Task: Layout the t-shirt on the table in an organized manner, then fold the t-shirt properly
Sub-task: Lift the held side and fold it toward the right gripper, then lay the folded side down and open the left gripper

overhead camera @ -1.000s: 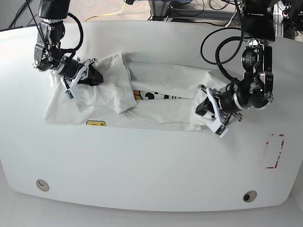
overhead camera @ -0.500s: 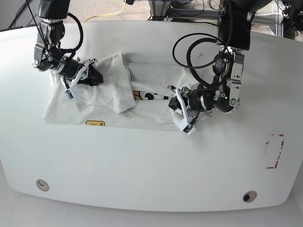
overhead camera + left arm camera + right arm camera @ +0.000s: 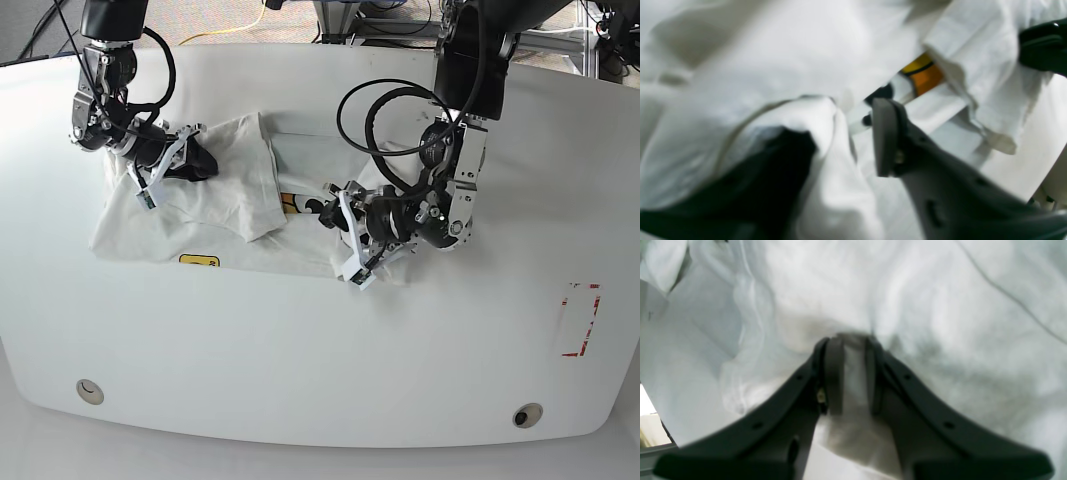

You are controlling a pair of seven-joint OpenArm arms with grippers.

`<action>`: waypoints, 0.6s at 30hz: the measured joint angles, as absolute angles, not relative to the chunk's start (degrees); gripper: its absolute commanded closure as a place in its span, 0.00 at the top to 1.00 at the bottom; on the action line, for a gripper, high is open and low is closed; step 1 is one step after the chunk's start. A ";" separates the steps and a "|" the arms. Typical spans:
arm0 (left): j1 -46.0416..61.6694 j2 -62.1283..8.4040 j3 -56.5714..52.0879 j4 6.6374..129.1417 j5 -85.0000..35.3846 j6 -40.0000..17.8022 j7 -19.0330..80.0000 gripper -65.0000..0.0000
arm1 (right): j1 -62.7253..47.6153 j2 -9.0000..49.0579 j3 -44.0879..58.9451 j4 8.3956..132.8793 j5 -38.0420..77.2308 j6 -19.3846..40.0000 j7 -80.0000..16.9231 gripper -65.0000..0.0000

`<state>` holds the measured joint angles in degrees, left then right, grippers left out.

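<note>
crumpled white cotton t-shirt (image 3: 240,200) bunched mid desk (image 3: 300,350), right jaws pinching a fold, left jaws parted, glossy front edge roomy

Base looks down on the table (image 3: 300,350); wrist views hug the t-shirt (image 3: 250,190).

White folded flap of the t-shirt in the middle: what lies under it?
Under the white cotton t-shirt's folded flap, only a strip of yellow-and-black print shows at its edge. The rest of the print is covered by cloth.
</note>
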<state>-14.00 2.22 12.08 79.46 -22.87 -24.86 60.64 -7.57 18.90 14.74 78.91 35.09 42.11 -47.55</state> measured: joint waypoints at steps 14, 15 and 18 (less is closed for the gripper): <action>-14.04 3.31 15.94 88.27 -30.39 -24.53 65.41 0.71 | -7.55 18.90 14.74 78.91 34.96 42.15 -47.55 0.20; -14.24 3.57 16.75 89.25 -32.38 -25.06 66.08 0.71 | -7.55 18.90 14.74 78.91 34.94 42.15 -47.55 0.20; -14.52 3.77 16.78 92.53 -37.41 -25.32 67.83 0.71 | -7.55 18.90 14.74 78.91 34.89 42.15 -47.55 0.20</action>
